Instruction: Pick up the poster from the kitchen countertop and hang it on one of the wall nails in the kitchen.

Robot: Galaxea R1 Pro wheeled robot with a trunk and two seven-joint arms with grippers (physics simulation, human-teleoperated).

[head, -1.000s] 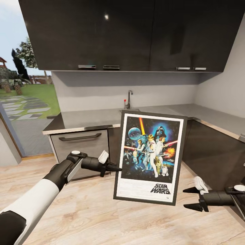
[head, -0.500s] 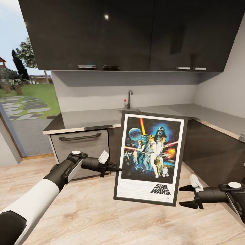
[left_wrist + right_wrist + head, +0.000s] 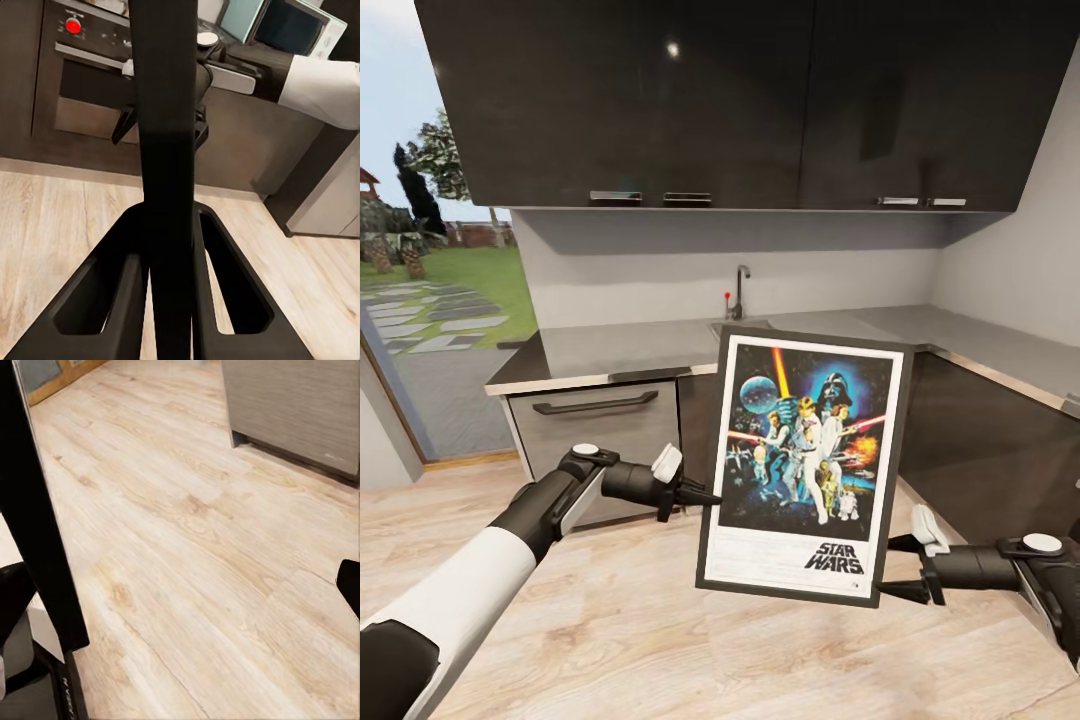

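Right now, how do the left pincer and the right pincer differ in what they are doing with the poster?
The left pincer is shut on the poster, clamping its frame edge; the right pincer is open, its fingers spread around the opposite lower edge without closing. The left sits higher on the frame, the right lower. Both are black and point inward at the poster.

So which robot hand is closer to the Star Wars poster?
Left. The left gripper is clamped on the poster at its left edge. The right gripper is open beside the lower right corner, not gripping it.

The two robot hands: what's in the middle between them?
The poster, seen in the head view. The left gripper pinches its left frame edge, and the right gripper is open at its lower right corner.
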